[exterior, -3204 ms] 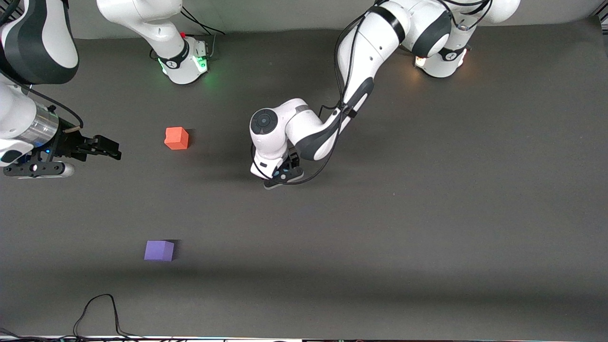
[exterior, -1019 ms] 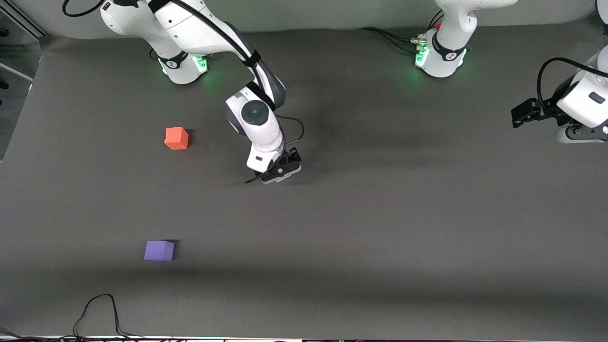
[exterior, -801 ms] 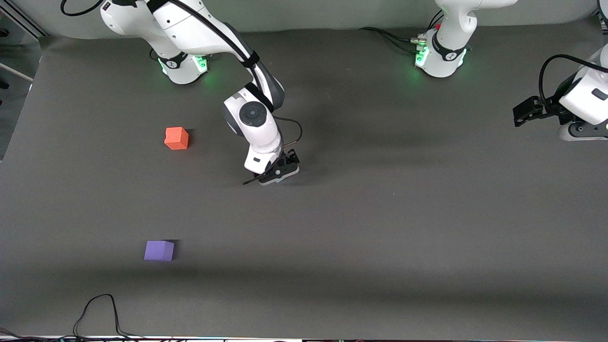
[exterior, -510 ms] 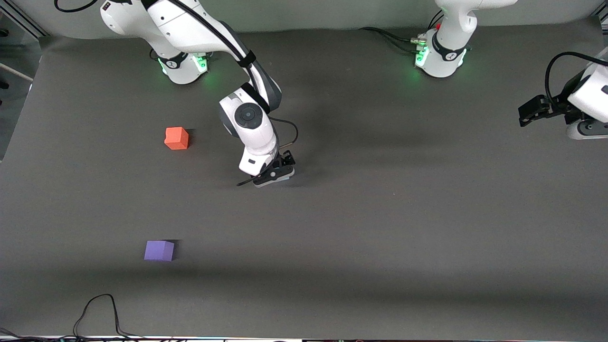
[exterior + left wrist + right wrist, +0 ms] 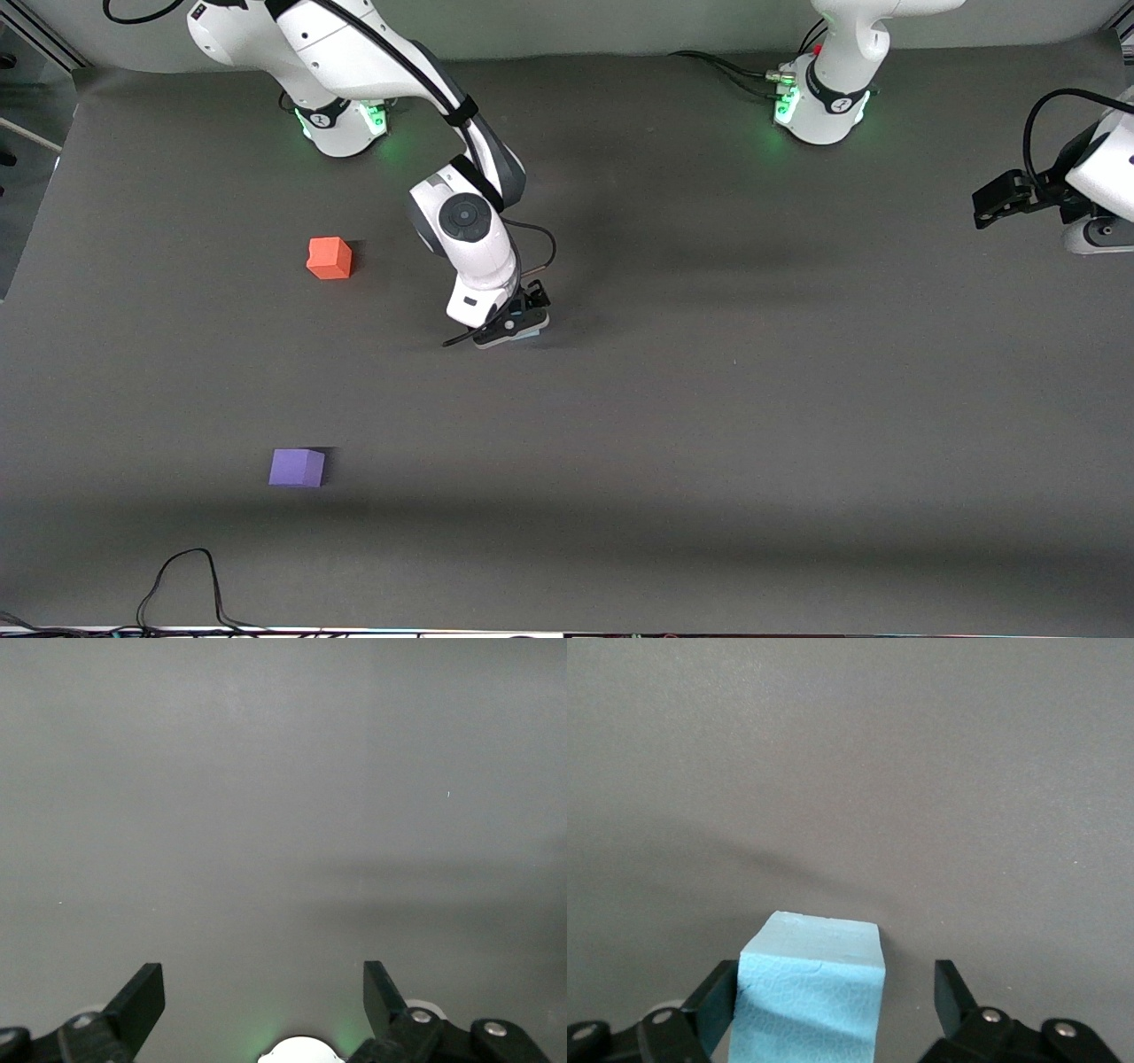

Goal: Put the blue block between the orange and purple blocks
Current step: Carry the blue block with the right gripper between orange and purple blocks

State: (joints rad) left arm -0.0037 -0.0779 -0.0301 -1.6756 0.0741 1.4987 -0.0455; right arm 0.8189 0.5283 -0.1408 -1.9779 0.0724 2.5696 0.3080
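Blue block point(image 5: 811, 983) is sitting off-centre between the spread right gripper point(image 5: 833, 997) fingers, risking twisting on closing; left gripper point(image 5: 263, 997) is waiting, spread.

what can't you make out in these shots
1. Front view: the blue block is nearly all hidden under the right tool.
2. Right wrist view: part of the block runs off the picture's edge, and whether it rests on the table is unclear.
3. Front view: the waiting left tool shows, but the picture's edge cuts off its arm.
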